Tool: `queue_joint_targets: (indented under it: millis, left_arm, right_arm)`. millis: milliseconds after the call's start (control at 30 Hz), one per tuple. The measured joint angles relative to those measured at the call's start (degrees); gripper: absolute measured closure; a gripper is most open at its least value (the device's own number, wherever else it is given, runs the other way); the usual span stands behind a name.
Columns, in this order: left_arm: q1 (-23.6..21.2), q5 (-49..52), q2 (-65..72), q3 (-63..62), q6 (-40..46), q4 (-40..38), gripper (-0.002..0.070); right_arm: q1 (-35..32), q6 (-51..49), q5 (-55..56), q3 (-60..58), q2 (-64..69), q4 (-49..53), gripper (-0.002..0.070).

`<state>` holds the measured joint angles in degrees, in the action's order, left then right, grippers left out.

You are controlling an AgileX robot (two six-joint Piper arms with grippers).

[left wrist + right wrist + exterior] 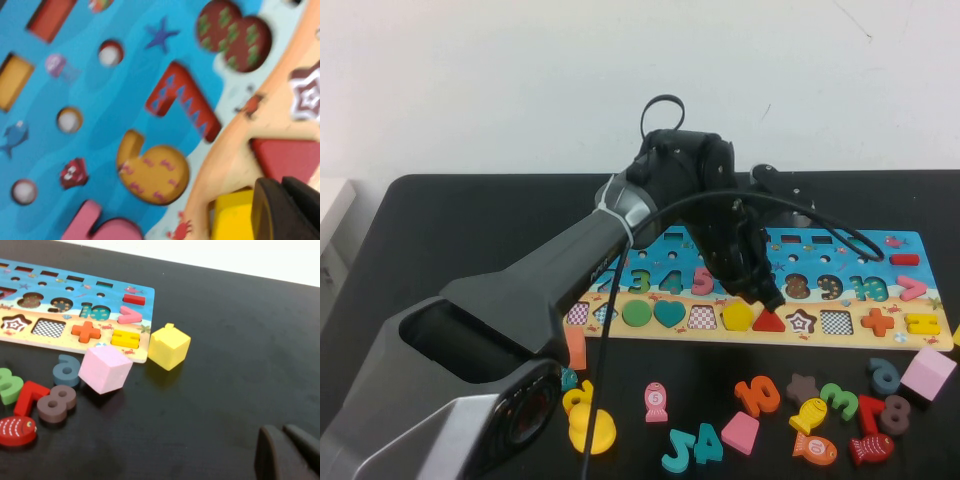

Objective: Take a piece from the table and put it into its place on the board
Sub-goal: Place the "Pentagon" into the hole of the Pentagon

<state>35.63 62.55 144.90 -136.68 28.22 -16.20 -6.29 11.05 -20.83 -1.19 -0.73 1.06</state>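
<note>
The long board [865, 258] lies across the black table [450, 230]. The piece, a flat yellow pentagon [737, 316], sits in the board's sandy strip between a checkered square cut-out [702, 317] and a red triangle [769, 321]. It covers its place, so the cut-out's floor is hidden. My left gripper [767, 296] hangs just above the pentagon's right edge. In the left wrist view it [281, 186] is shut, its black fingers overlapping the edge of the yellow piece [232, 215] beside the red triangle [287, 157]. My right gripper [284, 432] is shut low over bare table, right of the board.
Loose pieces lie in front of the board: a yellow duck [590, 428], an orange 10 [758, 394], fish and numbers, and a pink cube [928, 372]. A yellow house-shaped block [168, 346] stands at the board's right end. My left arm crosses the board's left half.
</note>
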Motion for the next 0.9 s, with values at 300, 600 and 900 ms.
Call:
queue_joint_targets:
  millis: [300,600,900]
  left_arm:
    - [0.82,-0.86,0.22,0.00,-0.20,0.74,0.0676]
    - [0.82,-1.08,1.33,0.00,-2.45,3.81,0.0676]
    - [0.85,1.06,1.33,0.00,-3.97,9.06,0.0676]
  right_arm:
    - [0.00,0.00,0.00,0.00,0.00,0.00,0.0658]
    - [0.00,0.00,0.00,0.00,0.00,0.00,0.0657]
    - [0.00,0.00,0.00,0.00,0.00,0.00,0.0657]
